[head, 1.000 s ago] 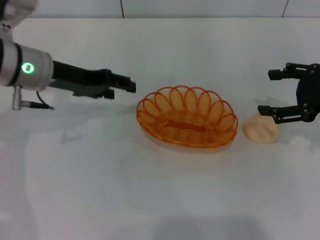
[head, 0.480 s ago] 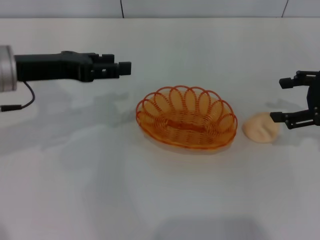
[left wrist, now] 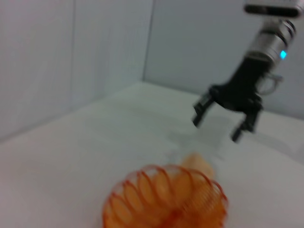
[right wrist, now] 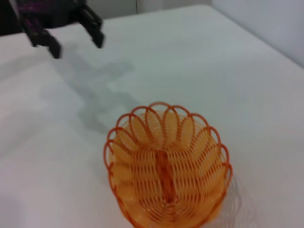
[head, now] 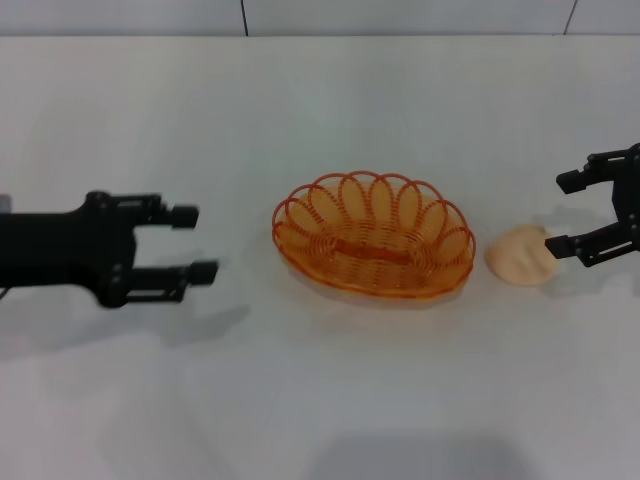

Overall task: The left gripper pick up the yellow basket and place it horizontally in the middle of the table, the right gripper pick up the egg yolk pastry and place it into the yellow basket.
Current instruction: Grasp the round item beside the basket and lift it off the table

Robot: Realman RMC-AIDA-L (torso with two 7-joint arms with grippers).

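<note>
The yellow basket (head: 373, 236), an oval orange wire basket, lies flat in the middle of the table (head: 320, 400); it also shows in the left wrist view (left wrist: 166, 199) and the right wrist view (right wrist: 167, 166). It is empty. The egg yolk pastry (head: 521, 255) sits on the table just right of the basket, partly hidden behind it in the left wrist view (left wrist: 197, 164). My left gripper (head: 195, 242) is open and empty, left of the basket and apart from it. My right gripper (head: 565, 213) is open, just right of the pastry, one finger close over it.
A grey wall runs along the table's far edge (head: 320, 36). Nothing else stands on the table.
My left gripper has drawn back to the left and come up nearer the front, away from the basket. My right gripper has shifted slightly beside the pastry. The basket and pastry have not moved.
</note>
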